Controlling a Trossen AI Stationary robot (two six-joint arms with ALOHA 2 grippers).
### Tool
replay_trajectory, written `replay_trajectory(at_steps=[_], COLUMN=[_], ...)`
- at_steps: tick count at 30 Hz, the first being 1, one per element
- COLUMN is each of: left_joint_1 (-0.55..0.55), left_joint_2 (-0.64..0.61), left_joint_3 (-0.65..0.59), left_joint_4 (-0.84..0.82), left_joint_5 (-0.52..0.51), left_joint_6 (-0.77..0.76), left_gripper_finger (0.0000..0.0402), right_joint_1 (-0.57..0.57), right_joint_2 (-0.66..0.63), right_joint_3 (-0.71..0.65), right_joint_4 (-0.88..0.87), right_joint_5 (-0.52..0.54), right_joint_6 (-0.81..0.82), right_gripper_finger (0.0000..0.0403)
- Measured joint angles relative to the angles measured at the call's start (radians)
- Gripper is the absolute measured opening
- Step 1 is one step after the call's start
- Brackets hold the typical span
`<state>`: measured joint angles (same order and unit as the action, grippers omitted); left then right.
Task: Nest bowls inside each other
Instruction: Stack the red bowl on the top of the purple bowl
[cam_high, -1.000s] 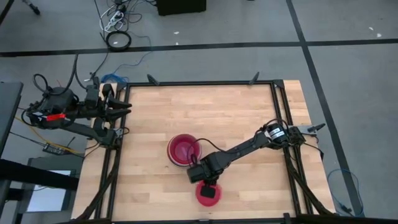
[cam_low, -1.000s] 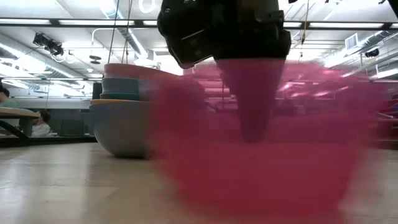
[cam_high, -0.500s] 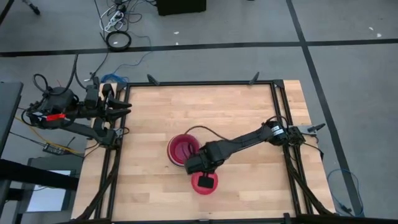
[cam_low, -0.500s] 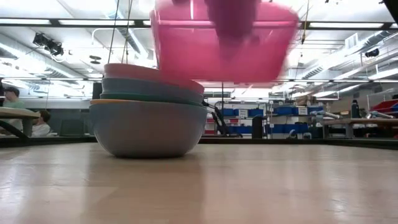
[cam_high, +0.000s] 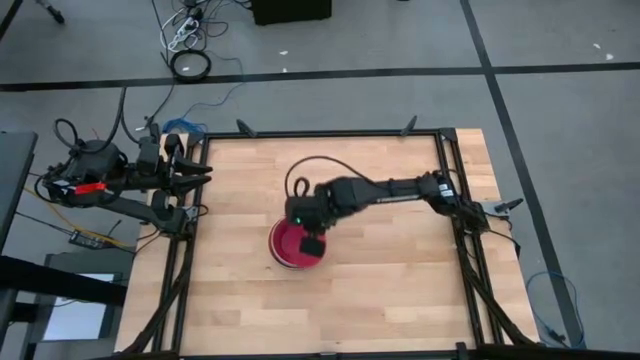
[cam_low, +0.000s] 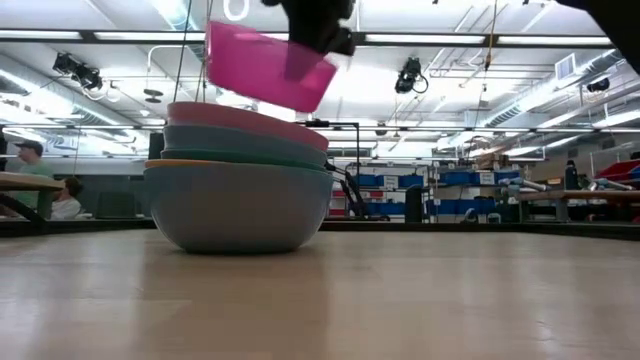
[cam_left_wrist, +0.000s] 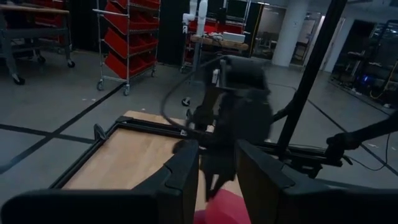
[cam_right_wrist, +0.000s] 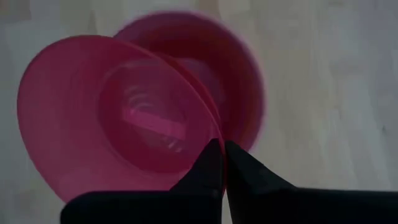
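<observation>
Several nested bowls form a stack (cam_low: 240, 190) that rests on its grey-blue bottom bowl near the table's middle (cam_high: 282, 246). The top bowl of the stack is pink. A small magenta-red bowl (cam_low: 265, 68) hangs tilted just above the stack, with my right gripper (cam_right_wrist: 224, 155) shut on it. In the right wrist view the stack's top bowl (cam_right_wrist: 242, 74) shows behind the held bowl (cam_right_wrist: 118, 118). My left gripper (cam_high: 205, 178) waits open at the table's left edge, pointing level (cam_left_wrist: 216, 155). My right gripper pinches the magenta-red bowl's rim (cam_right_wrist: 210, 132) between its two fingers, one finger (cam_right_wrist: 202, 171) inside the bowl and the other outside. The fingers come from above, slanting down. The bowl hangs tilted, mouth up, clear of the table and just over the stack.
A black metal frame (cam_high: 450, 200) runs around the wooden tabletop. Bare wood lies to the right of and nearer than the stack (cam_high: 400, 290). Cables and a dark box lie on the floor beyond the far edge.
My right gripper has risen from the table's near side with the magenta-red bowl and swung toward the far edge and left, over the stack. The bowl, low near the table a second ago, is lifted clear and now tilts above the stack.
</observation>
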<state>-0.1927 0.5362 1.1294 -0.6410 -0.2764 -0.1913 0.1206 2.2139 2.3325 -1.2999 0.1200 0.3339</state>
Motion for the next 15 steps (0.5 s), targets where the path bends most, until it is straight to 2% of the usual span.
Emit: replay_trajectory(at_steps=[5,10,15], left_joint_1=[0.0,0.0,0.0], left_joint_2=[0.0,0.0,0.0], left_joint_3=[0.0,0.0,0.0], left_joint_4=[-0.001,-0.001,-0.001], left_joint_5=[0.0,0.0,0.0], left_joint_6=[0.0,0.005,0.013], left_gripper_finger=[0.0113,0.0113,0.0113], right_joint_1=[-0.055,-0.06,-0.055], right_joint_2=[0.008,0.011,0.01], right_joint_3=[-0.001,-0.041,-0.073], right_joint_4=[0.043,0.056,0.104], right_joint_5=[-0.063,-0.096,-0.117], right_joint_6=[-0.038,-0.089,-0.093], right_gripper_finger=[0.0,0.0002,0.0051])
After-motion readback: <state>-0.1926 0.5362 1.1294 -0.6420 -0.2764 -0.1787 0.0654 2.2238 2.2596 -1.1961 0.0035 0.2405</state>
